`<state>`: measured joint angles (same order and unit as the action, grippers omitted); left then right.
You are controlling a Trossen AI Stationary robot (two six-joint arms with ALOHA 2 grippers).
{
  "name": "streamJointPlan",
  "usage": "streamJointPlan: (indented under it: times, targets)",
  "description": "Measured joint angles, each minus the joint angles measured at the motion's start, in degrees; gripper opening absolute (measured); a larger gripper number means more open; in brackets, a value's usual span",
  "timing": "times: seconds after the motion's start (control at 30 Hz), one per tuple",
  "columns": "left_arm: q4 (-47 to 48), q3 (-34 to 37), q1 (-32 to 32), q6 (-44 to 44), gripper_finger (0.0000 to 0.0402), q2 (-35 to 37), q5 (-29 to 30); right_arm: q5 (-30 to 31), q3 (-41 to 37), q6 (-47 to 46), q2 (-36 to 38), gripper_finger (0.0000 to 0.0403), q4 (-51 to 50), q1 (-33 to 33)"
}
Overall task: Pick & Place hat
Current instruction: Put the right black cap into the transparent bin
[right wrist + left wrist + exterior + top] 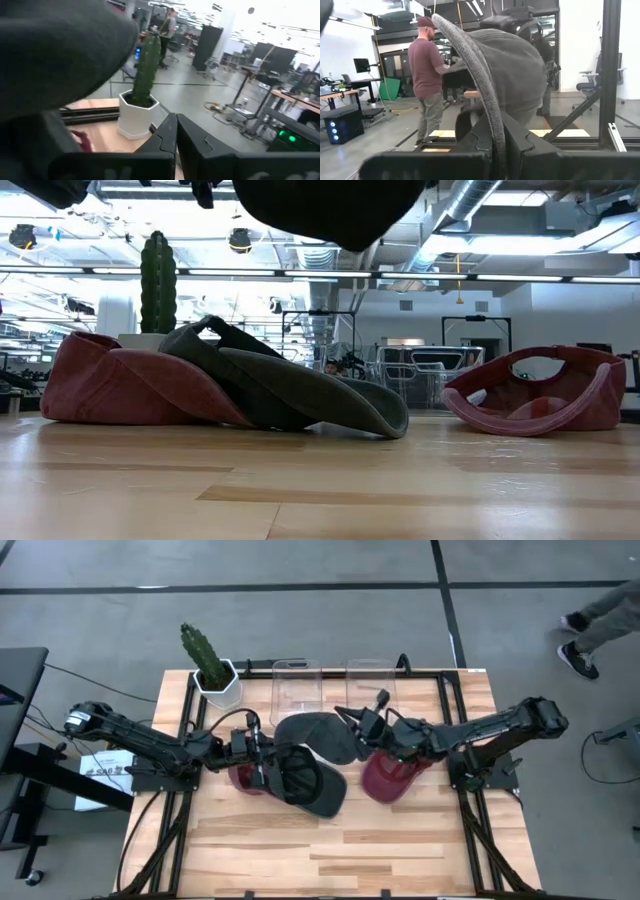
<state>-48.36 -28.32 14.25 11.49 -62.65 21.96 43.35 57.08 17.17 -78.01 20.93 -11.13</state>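
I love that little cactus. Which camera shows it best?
The right wrist view: the cactus stands whole in its white pot. The high view looks down on it; the low view hides its pot behind a maroon hat; the left wrist view misses it.

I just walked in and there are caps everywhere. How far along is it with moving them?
Nothing looks finished. Two maroon caps and one dark cap lie on the table. In hand: a second dark cap held above the table, the left gripper shut on its brim, the right gripper shut on nothing beside it. Setting it down remains.
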Motion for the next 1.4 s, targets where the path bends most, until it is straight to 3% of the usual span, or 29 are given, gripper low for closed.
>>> streamJointPlan:
  times: [0.23, 0.47, 0.73, 0.97, 1.17, 1.4]
  targets:
    - [-0.1, 0.0, -0.9, -0.3, 0.0014, 0.0, -3.1, 0.1, 0.0, 1.4, 2.3, 0.0, -0.8, -1.2]
    - [-1.9, 0.0, -3.9, -3.7, 0.0014, -1.2, -7.7, -1.4, 0.1, 2.3, 0.8, 0.0004, -1.1, 1.9]
    - [-3.2, 0.0, -7.2, -7.9, 0.0014, -4.5, -13.3, -1.3, 1.2, 2.9, -1.5, 0.0093, -1.6, 4.7]
    - [-3.4, 0.0, -6.5, -7.9, 0.0014, -3.8, -15.2, -0.5, 1.7, 6.9, -1.3, 0.0161, -8.5, 7.3]
    - [-3.1, 0.0, -6.1, -7.8, 0.0014, -3.3, -15.2, 2.8, 1.7, 9.5, -0.3, 0.0175, -11.4, 8.4]
    - [-2.2, 0.0, -6.0, -8.0, 0.0014, -3.3, -15.2, 9.4, 1.7, 13.0, 2.0, 0.0165, -12.3, 10.9]
